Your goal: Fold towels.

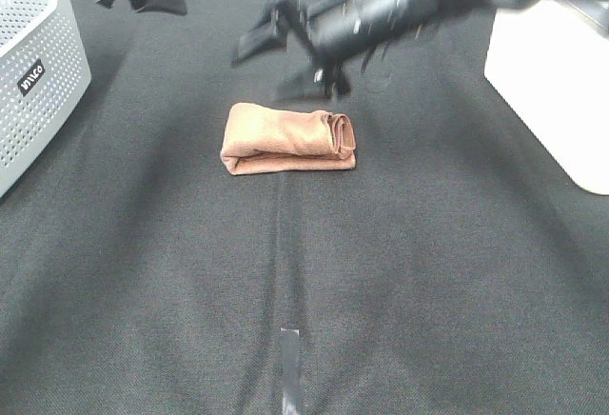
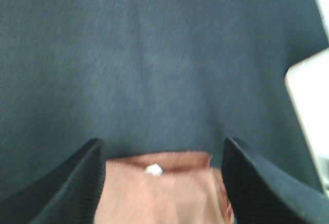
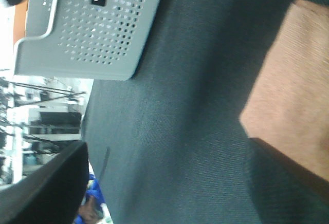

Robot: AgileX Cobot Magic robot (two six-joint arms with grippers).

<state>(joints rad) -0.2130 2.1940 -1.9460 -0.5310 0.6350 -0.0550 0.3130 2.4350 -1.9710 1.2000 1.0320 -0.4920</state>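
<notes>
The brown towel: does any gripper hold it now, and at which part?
Nothing is held. The towel lies folded on the black cloth; the left gripper and right gripper are both open.

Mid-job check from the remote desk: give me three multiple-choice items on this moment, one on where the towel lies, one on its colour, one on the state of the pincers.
1. Where does the towel lie?
A. inside the grey perforated basket
B. on the black cloth, mid-table
C. on the white box

2. What colour is the towel?
A. rust-brown
B. blue
C. white

3. How do the two pincers stand?
A. both shut on the towel
B. one shut, one open
C. both open, holding nothing

Answers:
1 B: it sits on the black cloth, apart from the grey perforated basket.
2 A: the fabric is brown in every view.
3 C: the left pincer and right pincer show spread jaws, nothing gripped.
</notes>
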